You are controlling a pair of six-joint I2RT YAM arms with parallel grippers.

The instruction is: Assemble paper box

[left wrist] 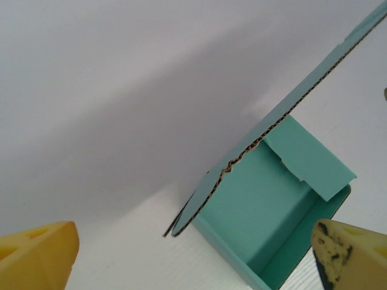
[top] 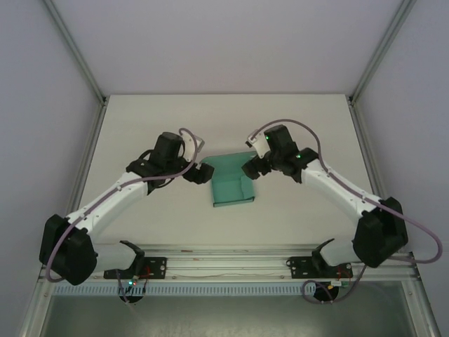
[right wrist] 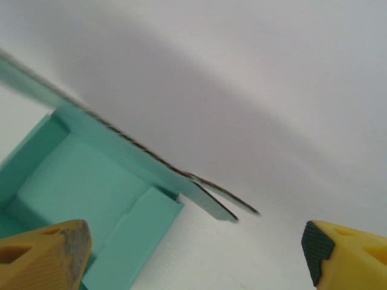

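Overhead view of a white table [top: 140, 225] with two robot arms reaching in from the bottom corners of the frame. A teal paper box [top: 231, 184] sits at the centre of the picture, between the two arm tips.

The left gripper [top: 202, 173] is at the box's left edge and the right gripper [top: 250, 168] is at its upper right corner. From above it is hard to tell whether either one touches the card.

In the left wrist view, the left gripper [left wrist: 193, 266] is spread wide, with its yellow fingertips [left wrist: 39, 254] in the bottom corners of the frame and nothing between them. The box lies at lower right, its tray open with the side walls up. The lid flap [left wrist: 284, 118] rises on a slant toward the upper right.

In the right wrist view, the right gripper [right wrist: 193, 263] is equally wide and also empty. Here the box fills the lower left.

The tray looks formed, so the step in hand is probably closing the lid. The next move likely calls for one gripper to steady the tray. The other would press the raised flap down over the opening and tuck its front edge inside.
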